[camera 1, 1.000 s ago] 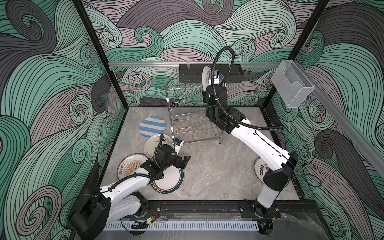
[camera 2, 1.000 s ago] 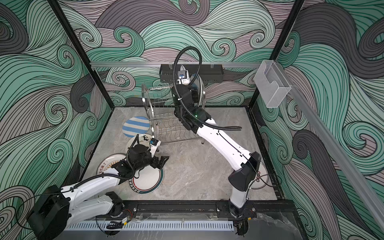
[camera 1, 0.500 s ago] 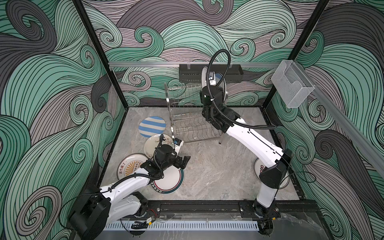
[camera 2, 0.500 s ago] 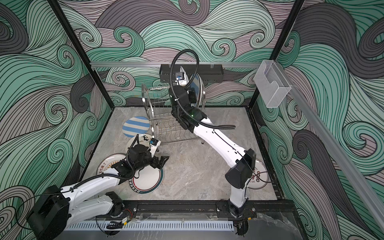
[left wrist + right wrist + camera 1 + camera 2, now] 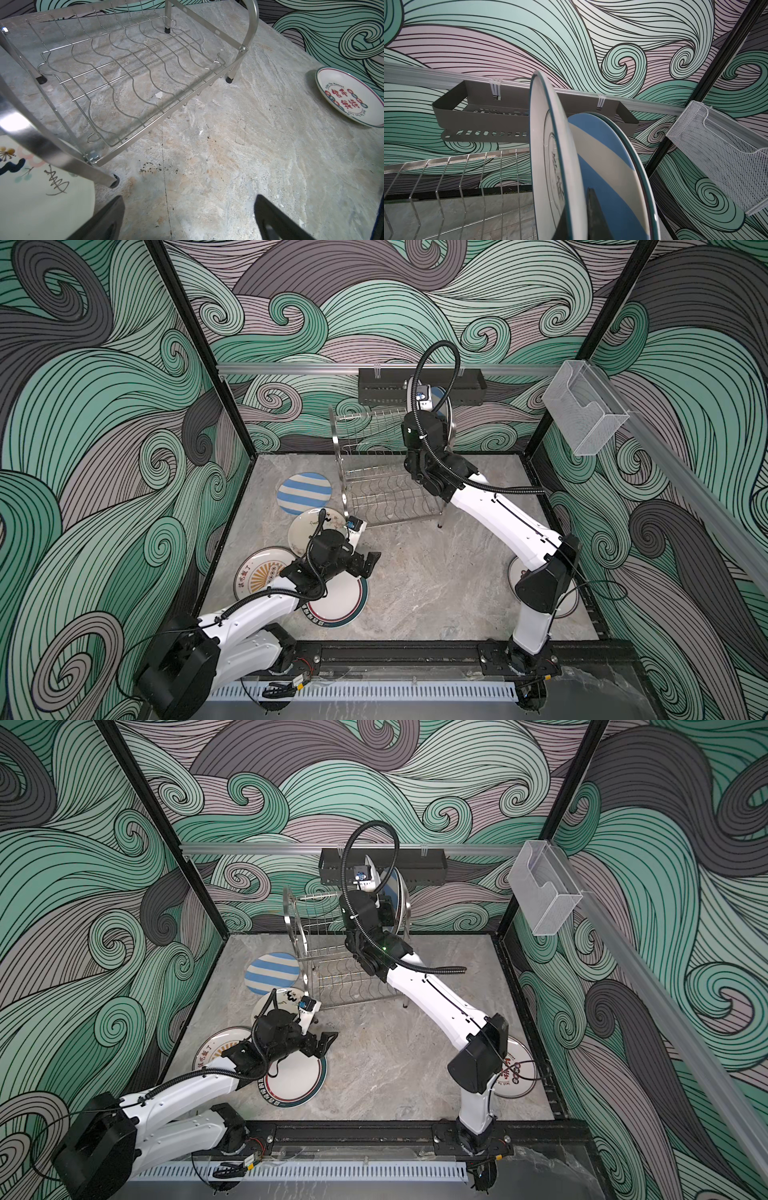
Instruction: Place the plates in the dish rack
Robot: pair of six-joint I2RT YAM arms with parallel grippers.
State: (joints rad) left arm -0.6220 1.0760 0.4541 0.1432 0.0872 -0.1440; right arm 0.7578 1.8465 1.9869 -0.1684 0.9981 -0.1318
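Plate pinched upright in right claw, likely to drop into rack slot beside striped plate; left claw spread.

Black perforated tray hangs from the rail; a clear box, seemingly mesh-walled, hangs further right.

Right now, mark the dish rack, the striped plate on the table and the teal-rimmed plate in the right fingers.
dish rack (image 5: pixel 386 499): in a top view, lower shelf wires.
striped plate (image 5: pixel 304 492): in a top view, centre of its face.
teal-rimmed plate (image 5: pixel 542 166): right wrist view, white face.
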